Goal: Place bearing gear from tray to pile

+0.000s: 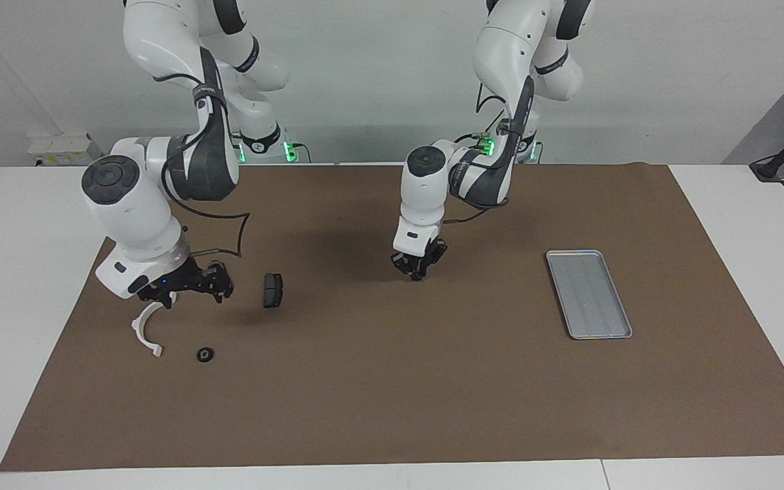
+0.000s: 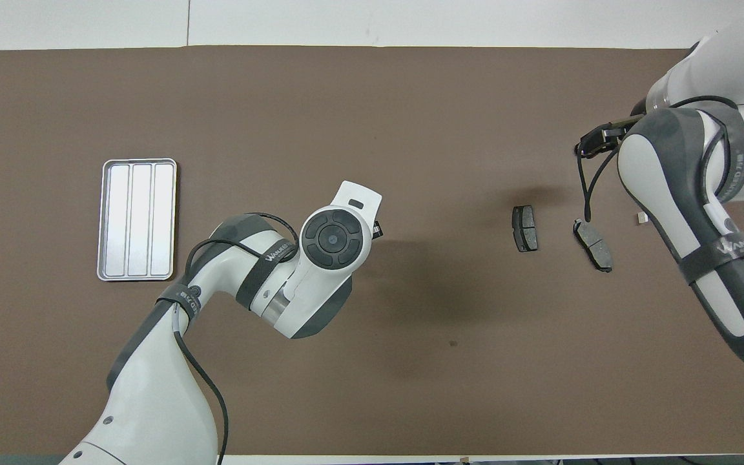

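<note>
Facing view only | bearing gear [image 1: 205,354] beside white bracket [image 1: 146,331]

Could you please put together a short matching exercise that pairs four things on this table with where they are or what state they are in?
Things:
1. tray
2. bearing gear
3. left gripper
4. right gripper

Places or states:
A. open, above the white bracket
B. empty, toward the left arm's end of the table
C. shut, holding something, over the middle of the mat
D. lying on the mat beside the white bracket

Pairs: 1-B, 2-D, 3-C, 4-A
</note>
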Robot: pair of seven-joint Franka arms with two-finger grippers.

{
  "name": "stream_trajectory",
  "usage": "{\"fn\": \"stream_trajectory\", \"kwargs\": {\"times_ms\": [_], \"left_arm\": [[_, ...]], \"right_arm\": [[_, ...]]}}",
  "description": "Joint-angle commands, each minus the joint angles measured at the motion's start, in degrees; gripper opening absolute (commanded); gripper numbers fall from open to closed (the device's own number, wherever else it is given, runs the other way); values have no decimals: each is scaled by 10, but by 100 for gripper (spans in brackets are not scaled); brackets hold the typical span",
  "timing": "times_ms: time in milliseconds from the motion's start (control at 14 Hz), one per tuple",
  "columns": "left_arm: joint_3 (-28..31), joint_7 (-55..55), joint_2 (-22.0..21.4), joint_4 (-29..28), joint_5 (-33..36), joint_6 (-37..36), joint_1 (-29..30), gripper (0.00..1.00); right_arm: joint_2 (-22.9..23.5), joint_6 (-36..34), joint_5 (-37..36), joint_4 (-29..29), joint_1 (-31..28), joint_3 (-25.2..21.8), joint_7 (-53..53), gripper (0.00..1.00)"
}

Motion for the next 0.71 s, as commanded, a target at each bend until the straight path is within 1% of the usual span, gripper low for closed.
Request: {"fn": "stream_trajectory", "kwargs": {"times_ms": [0,285,499,570,641], "left_arm": [[9,-12,-9,-13,10,10,-10,0],[9,-13,-8,-24,10,27,-10,0],[9,-13,-8,-27,10,32,-11,0],[9,-13,-8,-27,10,33,-11,2],[9,-11,-8,-27,10,35,-10,27]], "right_arm": [[-13,-15,-5,-10,-5,16,25,100],[-14,-31,-5,-11,-4,46,126,100],[-14,-31,-6,-11,-4,53,143,100],[-15,-32,-6,-11,-4,53,145,100],[-15,-32,-6,-11,-4,53,145,100]]}}
